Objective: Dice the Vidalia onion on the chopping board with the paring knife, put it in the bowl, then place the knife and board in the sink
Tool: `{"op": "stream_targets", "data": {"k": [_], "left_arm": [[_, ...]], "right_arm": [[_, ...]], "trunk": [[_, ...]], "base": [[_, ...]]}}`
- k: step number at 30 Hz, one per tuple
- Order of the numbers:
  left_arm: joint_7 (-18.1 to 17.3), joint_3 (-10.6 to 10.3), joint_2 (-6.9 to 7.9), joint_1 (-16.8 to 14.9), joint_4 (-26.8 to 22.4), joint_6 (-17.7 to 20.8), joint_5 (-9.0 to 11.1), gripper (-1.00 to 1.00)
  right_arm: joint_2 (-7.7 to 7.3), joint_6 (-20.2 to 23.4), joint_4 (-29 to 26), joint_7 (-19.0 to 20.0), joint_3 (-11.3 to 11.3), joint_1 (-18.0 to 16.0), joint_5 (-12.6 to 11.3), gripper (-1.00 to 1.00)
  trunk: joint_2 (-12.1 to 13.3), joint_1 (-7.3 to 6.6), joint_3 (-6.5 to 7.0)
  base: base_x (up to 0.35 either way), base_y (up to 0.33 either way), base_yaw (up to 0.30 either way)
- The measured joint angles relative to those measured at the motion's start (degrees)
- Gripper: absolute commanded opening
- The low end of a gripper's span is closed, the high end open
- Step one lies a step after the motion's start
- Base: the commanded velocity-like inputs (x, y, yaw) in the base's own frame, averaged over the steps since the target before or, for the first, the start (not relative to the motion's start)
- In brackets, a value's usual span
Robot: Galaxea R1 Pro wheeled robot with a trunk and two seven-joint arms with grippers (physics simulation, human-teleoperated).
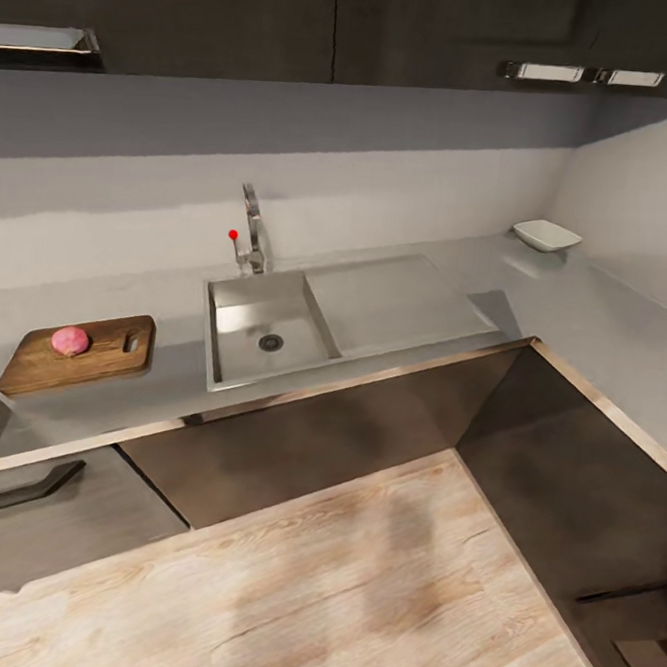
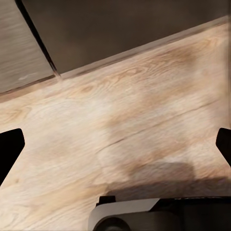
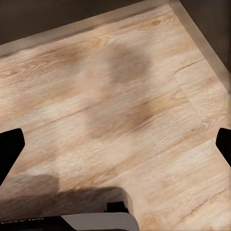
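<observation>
A pinkish round Vidalia onion [image 1: 70, 340] rests on the wooden chopping board [image 1: 96, 360], which lies on the countertop left of the steel sink [image 1: 237, 311]. A white bowl [image 1: 547, 234] stands on the counter in the far right corner. My left gripper [image 2: 115, 149] hangs open over the wooden floor, its dark fingertips [image 2: 9, 150] far apart with nothing between them. My right gripper [image 3: 115, 149] is likewise open above the floor, with its fingertips [image 3: 9, 149] at the picture's edges.
A faucet [image 1: 251, 229] rises behind the sink basin, and a drainboard [image 1: 396, 303] extends to the basin's right. The L-shaped counter [image 1: 614, 336] wraps around on the right. Dark cabinet fronts [image 1: 366, 426] stand below it and wooden floor [image 1: 353, 596] lies between me and the counter.
</observation>
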Motion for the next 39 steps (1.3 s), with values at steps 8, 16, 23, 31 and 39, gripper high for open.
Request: {"op": "stream_targets", "data": {"k": [8, 16, 23, 31, 39], "left_arm": [[0.0, 0.0, -0.08, 0.0, 0.6, 0.0, -0.1, 1.0], [0.0, 0.0, -0.09, 0.0, 0.6, 0.0, -0.1, 1.0], [0.0, 0.0, -0.09, 0.0, 0.6, 0.0, -0.1, 1.0], [-0.1, -0.1, -0.88, 0.0, 3.3, 0.0, -0.2, 1.0], [-0.2, -0.1, -1.64, 0.0, 5.5, 0.0, -0.2, 1.0]], "right_arm": [[0.03, 0.0, 0.0, 0.0, 0.0, 0.0, 0.0, 1.0], [0.13, 0.0, 0.0, -0.1, 0.0, 0.0, 0.1, 1.0], [0.14, 0.0, 0.0, 0.0, 0.0, 0.0, 0.1, 1.0], [-0.16, 5.9, -7.5, -0.9, 0.1, -0.2, 0.5, 1.0], [-0.45, 35.5, -40.5, -8.8, 0.1, -0.5, 2.0, 1.0]], "trunk": [[0.0, 0.0, 0.6], [0.0, 0.0, 0.94], [0.0, 0.0, 0.96], [0.0, 0.0, 0.96], [0.0, 0.0, 0.96]], "base": [[0.0, 0.0, -0.194], [0.0, 0.0, -0.088], [0.0, 0.0, -0.005], [0.0, 0.0, 0.0], [0.0, 0.0, 0.0]]}}
